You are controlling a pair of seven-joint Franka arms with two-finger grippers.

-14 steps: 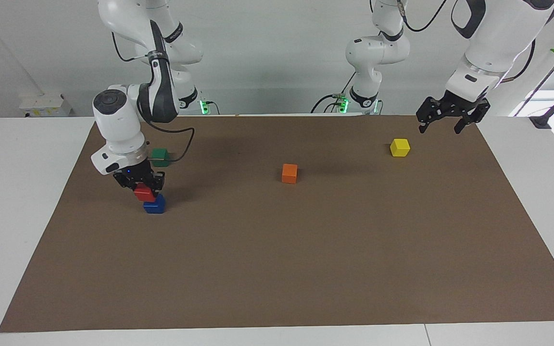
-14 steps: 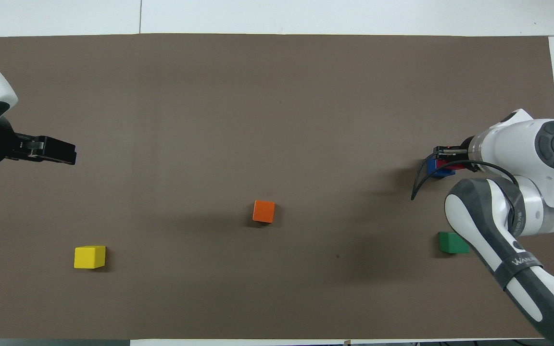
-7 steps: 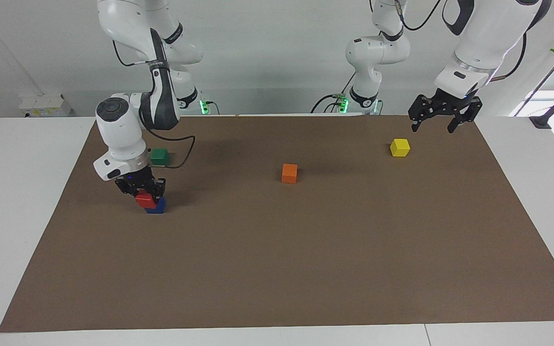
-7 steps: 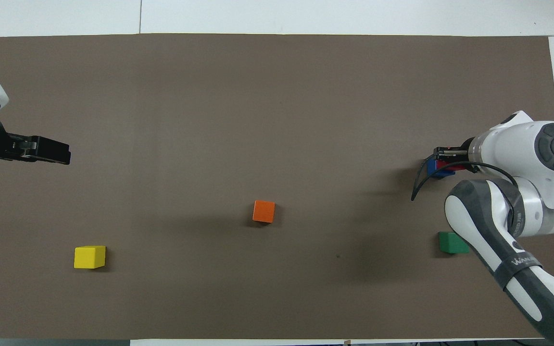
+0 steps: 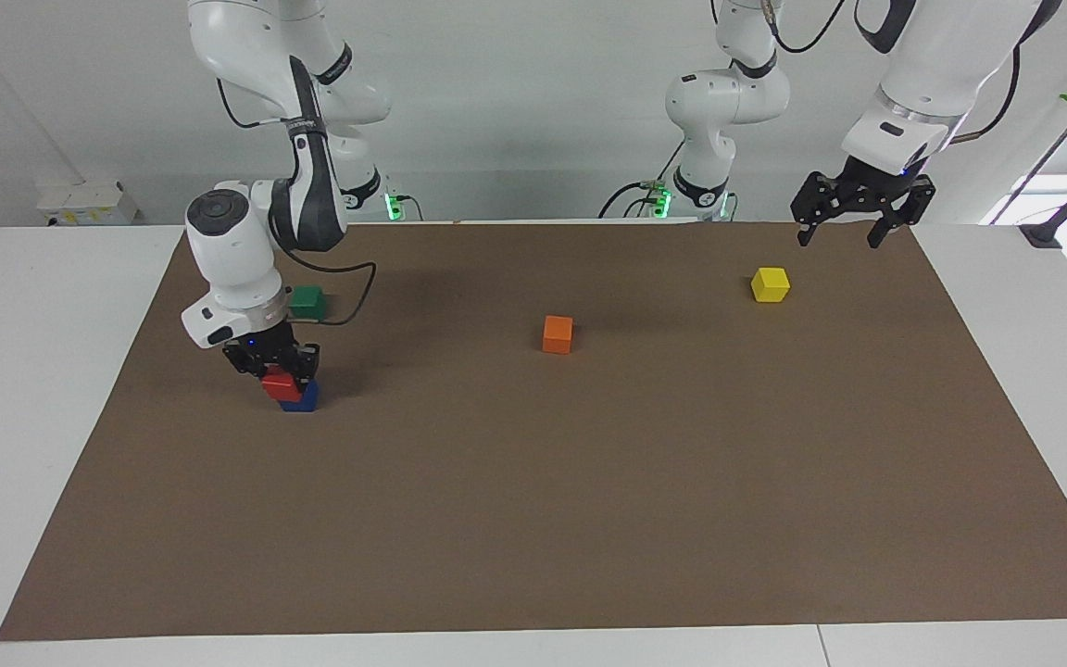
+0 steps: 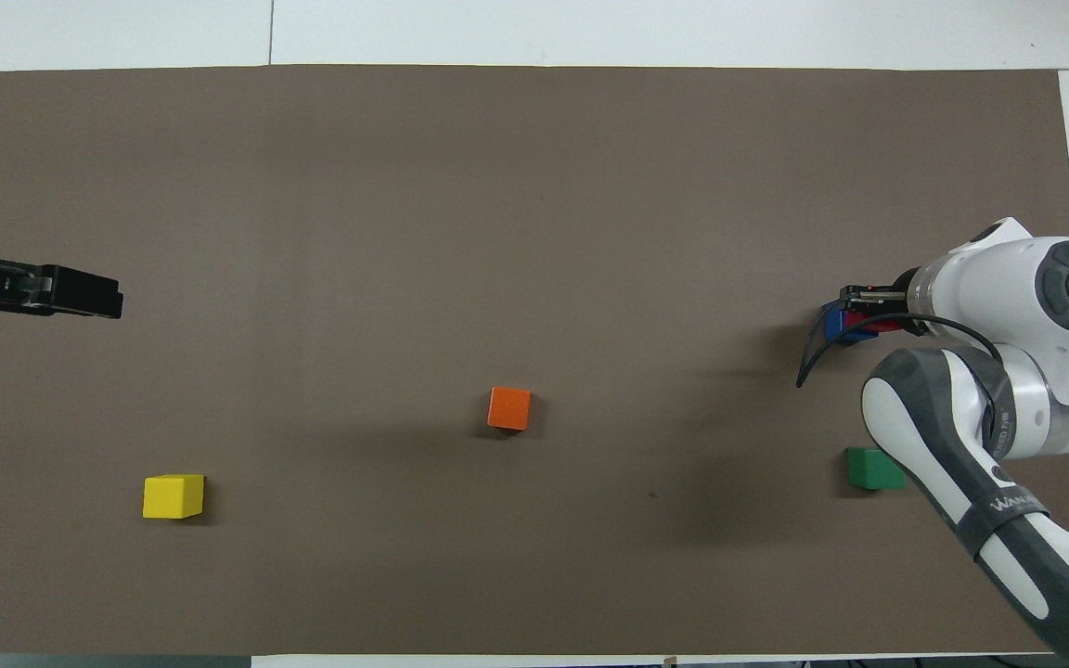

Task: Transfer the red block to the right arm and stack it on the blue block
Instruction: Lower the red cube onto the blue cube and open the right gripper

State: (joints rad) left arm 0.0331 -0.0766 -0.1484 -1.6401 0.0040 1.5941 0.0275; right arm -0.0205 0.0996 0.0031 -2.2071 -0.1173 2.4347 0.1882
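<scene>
Over by the green block (image 5: 307, 302), the right gripper (image 5: 280, 366) has its fingers pinched on the red block (image 5: 278, 384), which sits on the blue block (image 5: 301, 398), a shade off-centre, both a little farther from the robots than that green block. It looks like the placing step, the handover done. Next I'd expect the fingers to part and lift straight up, without nudging the stack. Toward the other end of the worktop (image 5: 589, 519), well apart from the green block, the left gripper (image 5: 853, 227) waits over the brown mat's edge near the yellow block (image 5: 770, 283), fingers spread and holding nothing.
</scene>
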